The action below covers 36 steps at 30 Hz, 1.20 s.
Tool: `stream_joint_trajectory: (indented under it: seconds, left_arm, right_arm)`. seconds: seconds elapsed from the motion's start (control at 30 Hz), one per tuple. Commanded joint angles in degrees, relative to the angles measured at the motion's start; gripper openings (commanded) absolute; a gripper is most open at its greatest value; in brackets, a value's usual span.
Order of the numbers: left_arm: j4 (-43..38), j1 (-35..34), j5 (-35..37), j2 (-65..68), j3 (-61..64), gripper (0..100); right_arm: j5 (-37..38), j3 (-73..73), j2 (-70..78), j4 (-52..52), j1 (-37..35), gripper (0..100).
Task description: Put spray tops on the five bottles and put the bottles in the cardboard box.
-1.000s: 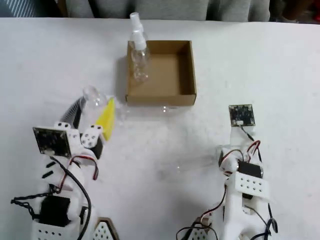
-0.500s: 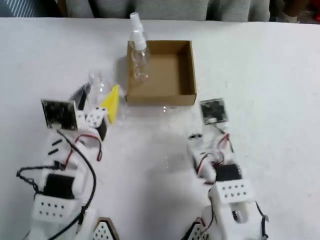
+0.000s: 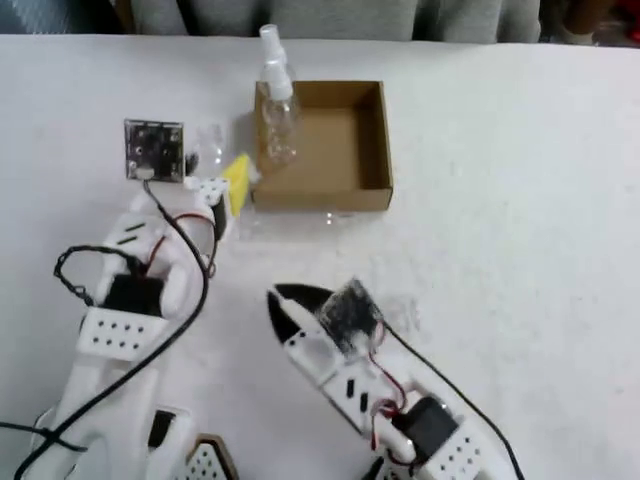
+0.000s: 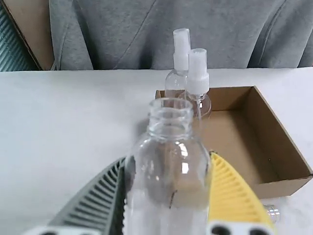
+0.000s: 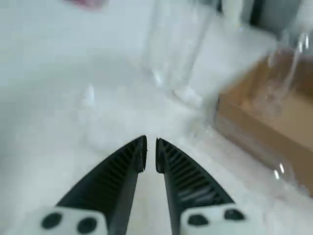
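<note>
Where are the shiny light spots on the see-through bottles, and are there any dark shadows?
Left wrist view: white glints sit on the clear, capless plastic bottle in the left gripper. High view: even light, faint shadows; the brown cardboard box has a darker front wall. Right wrist view: a glint on a clear bottle standing in the box.

Left gripper [image 3: 225, 172] holding the capless bottle [image 4: 168, 161] moved up the worktop [image 3: 520, 150] to just beside the cardboard box [image 3: 320, 188], while right gripper [image 3: 288, 300] swung in sideways, now well below the box front.
</note>
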Motion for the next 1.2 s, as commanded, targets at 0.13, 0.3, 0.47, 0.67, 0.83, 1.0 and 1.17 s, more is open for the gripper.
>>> stream_joint_trajectory:
  seconds: [0.13, 0.3, 0.47, 0.67, 0.83, 1.0, 1.17]
  left_arm:
    - [-1.32, 2.68, 5.71, -3.47, -0.53, 2]
    - [-1.23, 8.92, 6.15, -13.76, 5.63, 2]
    - [-1.05, 11.38, 6.15, -22.02, 11.08, 2]
    - [6.95, 14.81, 5.98, -31.96, 13.8, 2]
    - [13.8, 16.84, 6.15, -40.66, 14.07, 2]
    - [16.79, 16.84, 5.98, -41.36, 14.15, 2]
    - [20.04, 16.84, 5.8, -41.54, 14.07, 2]
  right_arm:
    - [-0.35, 1.41, 1.01, -5.58, -3.74, 1.5]
    - [-0.35, 1.41, 1.01, -5.67, -3.74, 1.5]
    - [-0.35, 1.41, 0.92, -5.67, -3.65, 1.5]
    - [-0.35, 1.41, 0.92, -5.67, -2.86, 1.5]
    - [-0.35, 1.41, 0.92, -5.76, 0.13, 1.5]
    - [-0.35, 1.41, 0.92, -5.76, 0.92, 1.5]
    - [-0.35, 1.41, 0.92, -5.76, 3.3, 1.5]
